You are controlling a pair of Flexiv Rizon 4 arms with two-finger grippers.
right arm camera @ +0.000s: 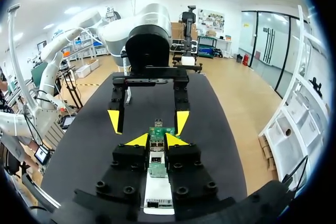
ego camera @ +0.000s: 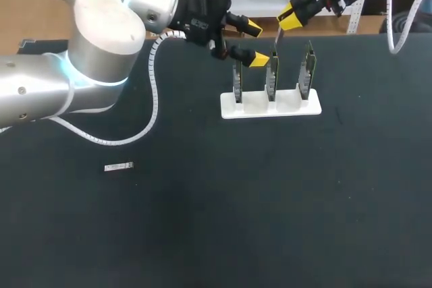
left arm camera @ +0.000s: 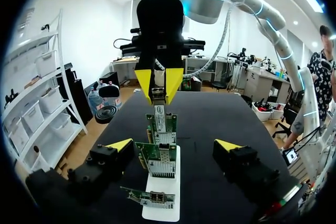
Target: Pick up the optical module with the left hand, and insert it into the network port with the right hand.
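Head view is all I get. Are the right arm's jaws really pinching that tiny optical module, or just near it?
Observer: Pinching. The left wrist view shows the right jaws shut on the optical module from two sides.
Operator: Which card is it over?
Observer: The middle card; the right wrist view shows it straight underneath, a second card ahead, a third card behind.
Operator: Is it in yet?
Observer: Not fully; the left wrist view shows its body bare past the jaws.

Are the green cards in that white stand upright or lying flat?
Upright: the three green cards stand on edge, their bases set in the white stand.
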